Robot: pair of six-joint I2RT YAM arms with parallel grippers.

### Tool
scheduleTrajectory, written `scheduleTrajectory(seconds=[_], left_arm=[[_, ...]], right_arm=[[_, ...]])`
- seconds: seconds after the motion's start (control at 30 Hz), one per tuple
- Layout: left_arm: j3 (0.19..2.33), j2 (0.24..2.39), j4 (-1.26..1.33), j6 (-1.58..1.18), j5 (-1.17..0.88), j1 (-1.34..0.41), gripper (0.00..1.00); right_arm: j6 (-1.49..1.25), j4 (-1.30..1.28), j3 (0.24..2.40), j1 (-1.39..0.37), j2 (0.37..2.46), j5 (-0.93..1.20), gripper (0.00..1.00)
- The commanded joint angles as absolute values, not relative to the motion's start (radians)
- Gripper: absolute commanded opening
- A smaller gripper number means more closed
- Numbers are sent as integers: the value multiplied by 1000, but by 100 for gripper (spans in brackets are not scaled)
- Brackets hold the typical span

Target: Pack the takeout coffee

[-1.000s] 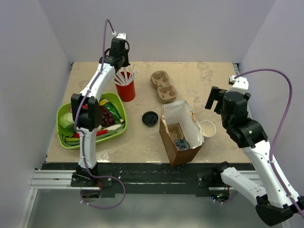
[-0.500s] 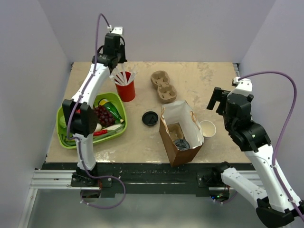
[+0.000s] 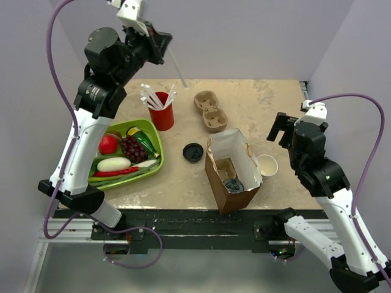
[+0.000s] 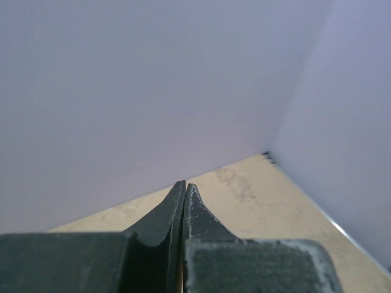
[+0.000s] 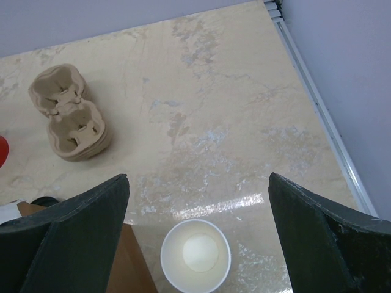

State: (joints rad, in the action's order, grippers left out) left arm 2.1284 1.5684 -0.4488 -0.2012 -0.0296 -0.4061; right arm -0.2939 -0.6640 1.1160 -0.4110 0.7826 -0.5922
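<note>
Left end effector (image 3: 164,46), high and back-left of the brown paper bag (image 3: 227,198), is clamped on a thin white stick (image 3: 178,70). Right end effector (image 3: 278,129) gapes wide, empty, over the lidless white cup (image 3: 266,165) just right of the bag. Black lid lies on the table, left of the bag.

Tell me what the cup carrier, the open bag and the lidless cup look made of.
Cup carrier: moulded pulp, by its matte, fibrous tan surface and soft edges. Bag: paper, brown outside, white inside, with creased folds. Lidless cup: probably coated paper, white with a rolled rim and slight sheen.
</note>
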Motion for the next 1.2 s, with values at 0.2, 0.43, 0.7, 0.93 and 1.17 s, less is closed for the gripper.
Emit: scheduleTrajectory(seconds=[0.2,0.43,0.7,0.93,1.17], left_arm=[[2111,1560,-434,-158,-334,-626,0],[2132,1562,-413,-210,-308,-683,0],[1975,1519,-347,-115,-439,-759,0],[1939,1537,-374,-97,-445,-795,0],[1862,1536,-336,-69,-333,-839,0]], right_arm=[[-278,-618,1104,-410,776,-620,98],[-278,-614,1097,-410,773,-623,98],[-278,-606,1083,-411,759,-626,98],[-279,-607,1081,-411,773,-621,98],[-278,-606,1071,-410,769,-614,98]])
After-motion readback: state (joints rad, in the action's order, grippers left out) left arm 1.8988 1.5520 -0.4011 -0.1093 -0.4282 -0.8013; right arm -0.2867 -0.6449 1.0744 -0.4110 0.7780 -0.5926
